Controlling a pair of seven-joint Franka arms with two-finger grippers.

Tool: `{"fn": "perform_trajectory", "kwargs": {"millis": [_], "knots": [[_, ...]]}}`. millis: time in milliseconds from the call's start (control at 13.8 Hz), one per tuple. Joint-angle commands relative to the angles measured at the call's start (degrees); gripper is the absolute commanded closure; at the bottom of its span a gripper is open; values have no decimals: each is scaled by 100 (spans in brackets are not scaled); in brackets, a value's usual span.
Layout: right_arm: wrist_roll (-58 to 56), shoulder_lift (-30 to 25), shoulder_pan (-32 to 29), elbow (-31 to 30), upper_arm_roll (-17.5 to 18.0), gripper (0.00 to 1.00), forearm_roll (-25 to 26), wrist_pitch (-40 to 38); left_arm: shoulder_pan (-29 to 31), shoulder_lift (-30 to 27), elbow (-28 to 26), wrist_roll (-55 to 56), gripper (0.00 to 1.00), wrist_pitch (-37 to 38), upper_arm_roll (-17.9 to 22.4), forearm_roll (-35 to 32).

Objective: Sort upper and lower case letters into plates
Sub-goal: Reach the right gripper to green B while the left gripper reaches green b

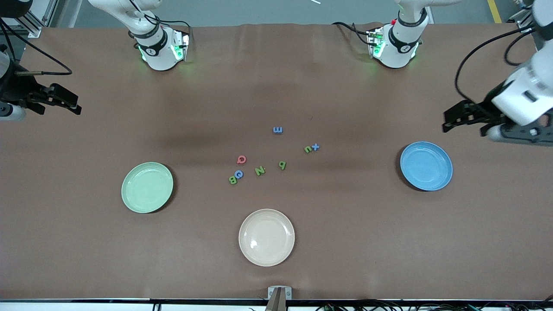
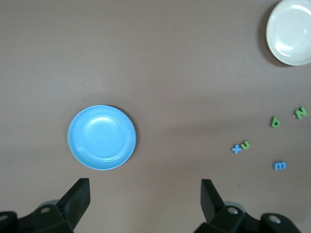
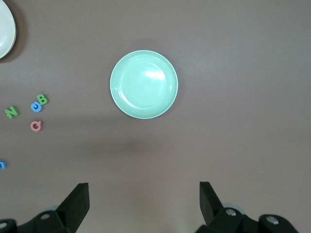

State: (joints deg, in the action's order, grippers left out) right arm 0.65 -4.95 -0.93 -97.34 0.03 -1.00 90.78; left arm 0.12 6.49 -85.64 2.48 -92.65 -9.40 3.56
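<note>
Green N (image 1: 259, 170), pink Q (image 1: 241, 160); other letters unclear.

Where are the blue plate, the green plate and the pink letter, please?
blue plate (image 1: 426, 166), front view, bare middle of its bowl.
green plate (image 3: 144, 84), right wrist view, bare middle of its bowl.
pink letter (image 1: 241, 160), front view, on its ring.

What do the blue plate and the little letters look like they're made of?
Blue plate: probably glazed ceramic or hard plastic, since its smooth surface shows glossy highlights. Letters: likely foam or soft plastic; they look chunky, matte and solid-coloured, without shine. Neither can be settled by sight.
</note>
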Motion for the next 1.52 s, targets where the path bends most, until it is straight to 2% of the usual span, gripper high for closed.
{"fn": "perform_trajectory", "kwargs": {"millis": [0, 361, 650, 795, 1012, 1228, 1445], "knots": [[120, -147, -13, -31, 15, 0, 73, -8, -265, 264, 47, -29, 0, -42, -35, 84], [119, 222, -21, 163, 15, 0, 65, 27, -907, 722, 4, 295, 0, -455, -71, 295], [32, 1099, -223, 444, -20, 0, 3, 238, -1653, 898, -365, 1795, 0, -1042, -62, 286], [-38, 1714, -328, 689, -20, 0, 21, 475, -2101, 1169, -418, 2394, 0, -1473, -62, 277], [22, 1900, -338, 682, -11, 0, -32, 729, -2427, 1661, -392, 2766, 0, -2088, -62, 260], [697, 2295, -180, 655, -3, 0, -479, 1073, -2560, 2101, -366, 2775, 2, -2485, -62, 242], [2608, 2551, 293, 594, 6, 0, -621, 1371, -2666, 2488, -366, 2792, 4, -2845, -53, 216]]}}
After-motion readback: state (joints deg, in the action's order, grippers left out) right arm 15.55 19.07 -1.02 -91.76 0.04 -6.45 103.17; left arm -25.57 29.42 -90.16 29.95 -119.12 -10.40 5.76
